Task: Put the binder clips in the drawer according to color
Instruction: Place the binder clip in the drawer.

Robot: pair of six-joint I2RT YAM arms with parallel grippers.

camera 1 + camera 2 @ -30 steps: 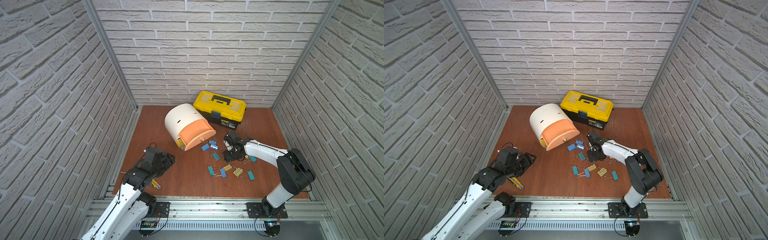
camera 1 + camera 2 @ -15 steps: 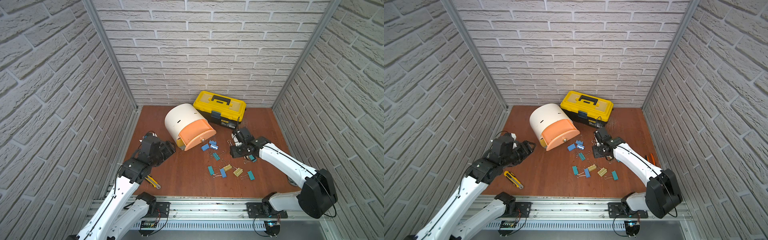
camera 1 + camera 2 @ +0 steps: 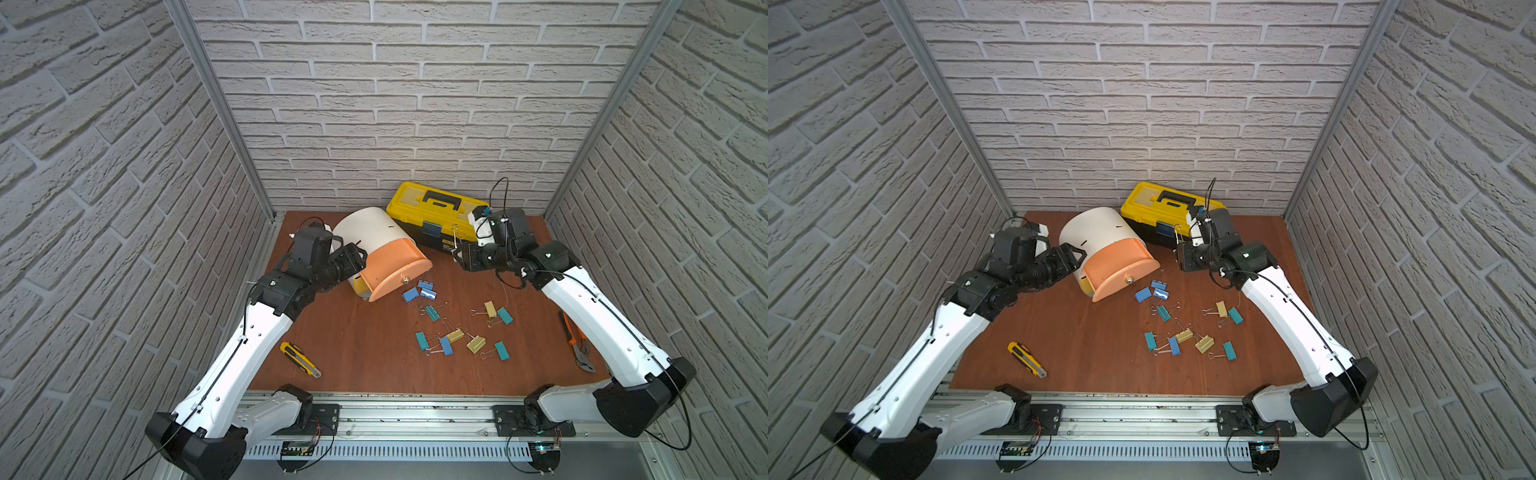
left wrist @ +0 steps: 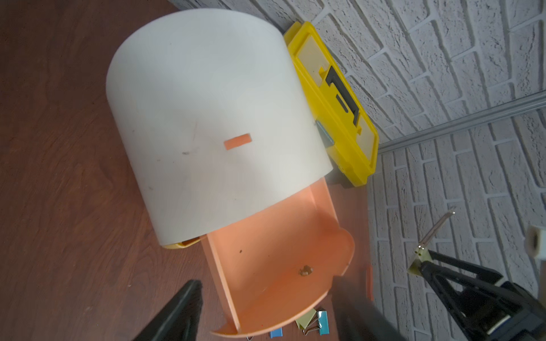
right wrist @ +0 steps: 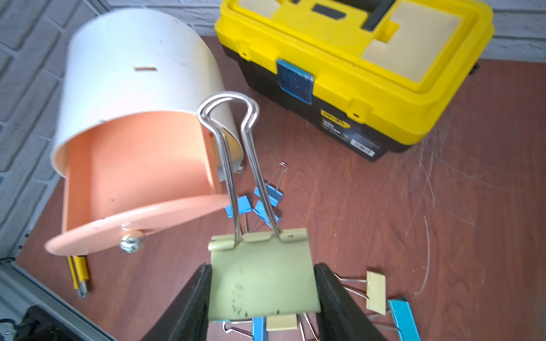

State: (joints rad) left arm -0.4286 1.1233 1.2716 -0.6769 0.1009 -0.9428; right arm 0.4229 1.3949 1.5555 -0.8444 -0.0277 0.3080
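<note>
The drawer cabinet (image 3: 370, 232) is a white drum leaning at the back, with its peach drawer (image 3: 395, 270) pulled out. That peach drawer (image 4: 274, 259) looks empty in the left wrist view. My left gripper (image 3: 353, 259) is open beside the cabinet's left side, its fingers apart with nothing held (image 4: 266, 289). My right gripper (image 5: 263, 295) is shut on a pale yellow binder clip (image 5: 263, 277), held above the table to the right of the drawer (image 3: 461, 257), wire handles pointing up. Several blue (image 3: 419, 291), teal (image 3: 505, 316) and yellow (image 3: 490, 308) binder clips lie loose on the table.
A yellow-black toolbox (image 3: 436, 216) stands against the back wall, just behind the cabinet and my right gripper. A yellow utility knife (image 3: 300, 359) lies near the front left. Orange-handled pliers (image 3: 575, 345) lie at the right edge under my right arm. Brick walls close three sides.
My right gripper has lifted off the pile with the yellow clip and moved back toward the toolbox. My left gripper has moved from the front left up to the cabinet's side.
</note>
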